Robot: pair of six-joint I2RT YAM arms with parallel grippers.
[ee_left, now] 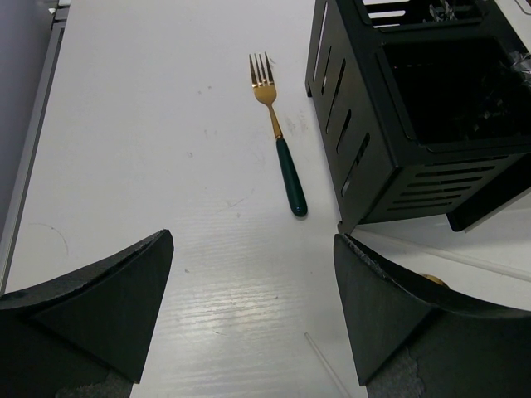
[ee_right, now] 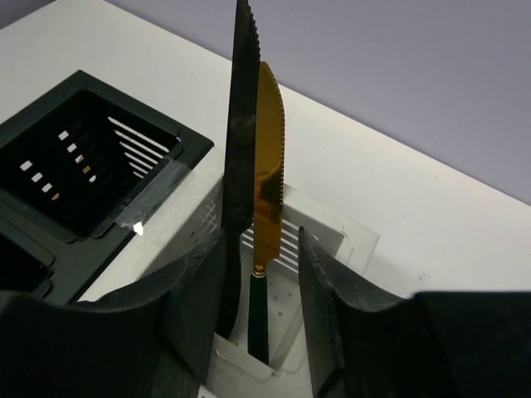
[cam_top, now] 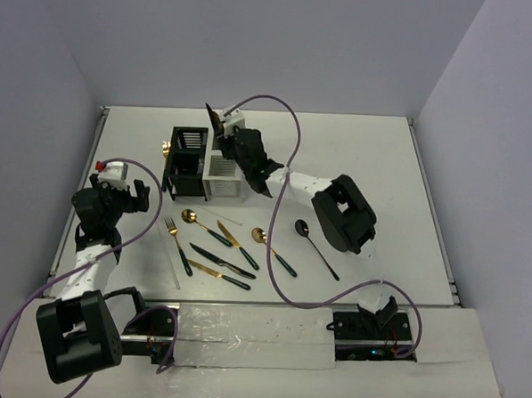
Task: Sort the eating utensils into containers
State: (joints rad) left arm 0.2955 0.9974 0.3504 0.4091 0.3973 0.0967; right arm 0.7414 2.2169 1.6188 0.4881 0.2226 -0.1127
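Two knives stand upright in the white container [ee_right: 347,235]: an all-black knife [ee_right: 241,124] and a gold-bladed knife [ee_right: 267,166] with a dark handle. My right gripper [ee_right: 262,235] straddles them with its jaws apart. The black knife rests against the left finger, and a gap shows beside the gold one. The black container [cam_top: 186,159] adjoins the white container [cam_top: 223,174]. Several utensils lie on the table, among them a gold fork [ee_left: 278,137], a gold spoon [cam_top: 202,225] and a black spoon [cam_top: 315,248]. My left gripper [ee_left: 253,307] hangs open and empty over the table.
A thin clear stick [ee_left: 328,373] lies on the table under my left gripper. The black container [ee_left: 423,108] stands close to that gripper's right finger. The right arm's cable [cam_top: 287,147] loops over the table to the right and in front of the containers.
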